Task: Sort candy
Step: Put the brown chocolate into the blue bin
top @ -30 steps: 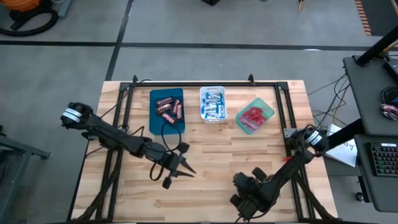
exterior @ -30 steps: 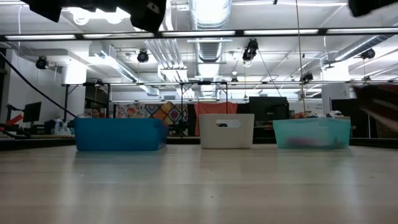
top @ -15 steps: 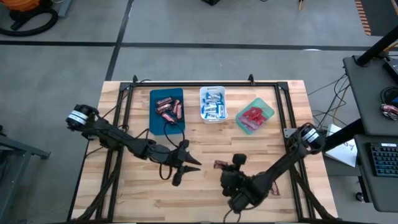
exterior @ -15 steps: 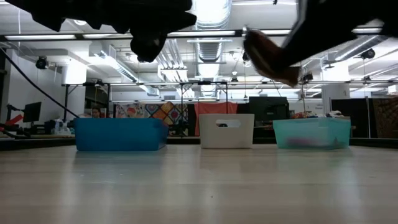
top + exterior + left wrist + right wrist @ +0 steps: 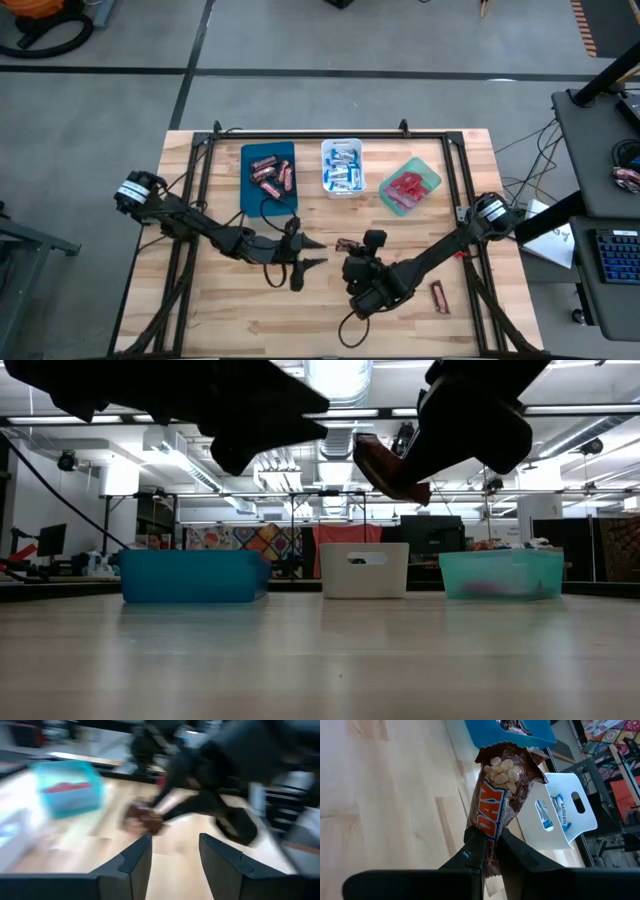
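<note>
Brown bar [image 5: 498, 800] pinched (right end effector [image 5: 487, 842])

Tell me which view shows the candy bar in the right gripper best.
The right wrist view: the brown candy bar fills it, pinched by the right gripper. The high view shows a speck, the low view a dark shape, the left wrist view a blur.

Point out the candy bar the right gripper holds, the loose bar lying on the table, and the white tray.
held candy bar [image 5: 496, 810]: right wrist view, middle of its brown wrapper.
loose bar [image 5: 438, 296]: high view, its middle.
white tray [image 5: 325, 150]: high view, its rim's left side.
</note>
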Controlling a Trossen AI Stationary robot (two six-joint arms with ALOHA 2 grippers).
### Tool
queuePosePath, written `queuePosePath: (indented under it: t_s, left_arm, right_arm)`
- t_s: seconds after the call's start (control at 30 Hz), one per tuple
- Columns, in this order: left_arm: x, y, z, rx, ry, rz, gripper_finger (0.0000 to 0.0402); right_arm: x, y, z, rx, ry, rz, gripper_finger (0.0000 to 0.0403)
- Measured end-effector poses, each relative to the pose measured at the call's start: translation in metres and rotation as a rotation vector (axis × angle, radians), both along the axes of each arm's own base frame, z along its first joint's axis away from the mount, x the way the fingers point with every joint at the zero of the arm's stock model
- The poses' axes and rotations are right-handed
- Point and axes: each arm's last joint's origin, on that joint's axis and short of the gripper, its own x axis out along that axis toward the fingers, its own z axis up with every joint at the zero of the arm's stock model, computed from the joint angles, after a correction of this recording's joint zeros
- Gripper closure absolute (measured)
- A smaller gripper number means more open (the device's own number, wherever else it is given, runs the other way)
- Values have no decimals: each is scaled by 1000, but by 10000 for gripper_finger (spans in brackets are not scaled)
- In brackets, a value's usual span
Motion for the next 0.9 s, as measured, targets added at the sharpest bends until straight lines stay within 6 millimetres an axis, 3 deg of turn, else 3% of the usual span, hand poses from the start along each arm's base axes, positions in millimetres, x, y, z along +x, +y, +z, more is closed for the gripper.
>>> queuePosePath:
  t_s: [0.2, 0.73, 0.9]
  left_arm:
    - [4, 5, -5, -2, -45, 192, 227]
    - [25, 12, -31, -83, -208, 84, 222]
    - [27, 15, -34, -93, -206, 100, 252]
  right_arm:
    - [1, -1, 0, 5, -7, -5, 370]
    - [3, -1, 1, 16, -24, -8, 369]
    - [3, -1, 1, 19, -28, -9, 369]
